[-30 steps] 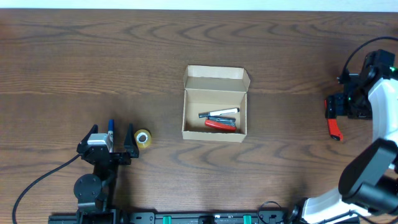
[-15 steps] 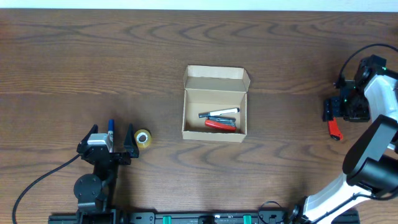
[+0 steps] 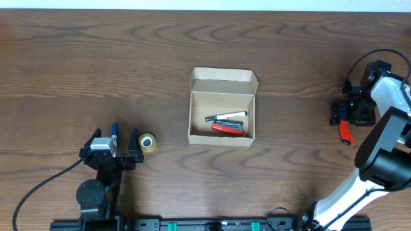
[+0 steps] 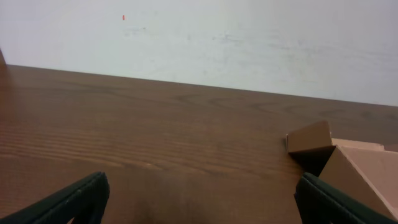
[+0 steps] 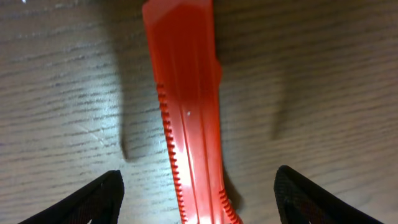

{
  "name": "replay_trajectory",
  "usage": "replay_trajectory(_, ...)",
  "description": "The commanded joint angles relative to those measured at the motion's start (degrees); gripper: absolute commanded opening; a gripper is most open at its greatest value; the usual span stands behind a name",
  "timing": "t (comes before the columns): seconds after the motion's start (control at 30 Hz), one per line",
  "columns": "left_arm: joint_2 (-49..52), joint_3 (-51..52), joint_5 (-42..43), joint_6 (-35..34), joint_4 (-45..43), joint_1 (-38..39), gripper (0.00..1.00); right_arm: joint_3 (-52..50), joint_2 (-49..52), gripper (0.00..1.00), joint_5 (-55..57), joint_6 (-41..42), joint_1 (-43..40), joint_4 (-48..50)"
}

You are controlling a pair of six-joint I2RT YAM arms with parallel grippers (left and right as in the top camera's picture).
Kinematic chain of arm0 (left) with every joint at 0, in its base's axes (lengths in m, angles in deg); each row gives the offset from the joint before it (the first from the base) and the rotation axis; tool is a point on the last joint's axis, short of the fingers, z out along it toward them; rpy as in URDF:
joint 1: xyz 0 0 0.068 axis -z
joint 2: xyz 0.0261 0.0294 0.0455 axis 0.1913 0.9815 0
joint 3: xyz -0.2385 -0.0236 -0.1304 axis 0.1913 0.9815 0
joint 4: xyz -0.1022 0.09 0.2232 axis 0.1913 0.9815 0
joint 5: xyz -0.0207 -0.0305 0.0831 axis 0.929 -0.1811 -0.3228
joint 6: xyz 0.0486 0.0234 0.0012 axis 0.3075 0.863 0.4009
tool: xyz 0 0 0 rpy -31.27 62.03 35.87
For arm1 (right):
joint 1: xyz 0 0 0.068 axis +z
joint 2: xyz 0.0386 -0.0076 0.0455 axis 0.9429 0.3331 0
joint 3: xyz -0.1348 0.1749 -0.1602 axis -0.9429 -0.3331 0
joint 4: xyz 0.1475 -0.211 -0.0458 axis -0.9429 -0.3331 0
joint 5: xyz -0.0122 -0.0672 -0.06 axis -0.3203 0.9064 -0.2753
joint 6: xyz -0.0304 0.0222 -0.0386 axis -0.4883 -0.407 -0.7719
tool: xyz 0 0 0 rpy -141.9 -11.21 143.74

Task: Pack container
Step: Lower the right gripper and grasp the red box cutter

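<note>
The tan cardboard container (image 3: 221,108) stands open in the middle of the table, flap lid folded back. It holds a pen, a marker and a red tool. Its corner shows at the right of the left wrist view (image 4: 348,165). A red utility knife (image 3: 345,131) lies at the far right. In the right wrist view it (image 5: 186,112) lies on the table between the fingers of my right gripper (image 5: 199,199), which is open and straddles it. My left gripper (image 3: 115,144) is open and empty at the front left, beside a roll of yellow tape (image 3: 148,143) and a blue pen (image 3: 115,130).
The dark wooden table (image 3: 96,64) ends at a white wall at the back. Cables run from both grippers back toward the front edge.
My right arm has swung in and lowered over the red knife, so the gripper now covers its upper end. The left arm, the container and the other items have not moved.
</note>
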Motion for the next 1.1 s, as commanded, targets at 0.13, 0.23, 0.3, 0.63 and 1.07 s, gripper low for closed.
replay_trajectory(0.13,-0.31,0.68,1.92,-0.22,2.51,0.24,0.95,-0.15,1.42,0.74,0.17,-0.63,-0.46,2.23)
replay_trajectory(0.23,-0.31,0.68,1.92,-0.22,2.51,0.24,0.95,-0.15,1.46,0.74,0.15,-0.63,-0.46,2.89)
replay_trajectory(0.3,-0.31,0.68,1.92,-0.22,2.51,0.24,0.96,-0.15,1.75,0.74,-0.22,-0.66,-0.46,3.1)
replay_trajectory(0.63,-0.31,0.68,1.92,-0.22,2.51,0.24,0.95,-0.15,5.57,0.73,-1.38,-0.63,-0.44,2.84)
replay_trajectory(1.07,-0.31,0.68,1.95,-0.22,2.25,0.24,0.95,-0.15,6.03,0.14,-2.21,-0.61,-0.44,3.02)
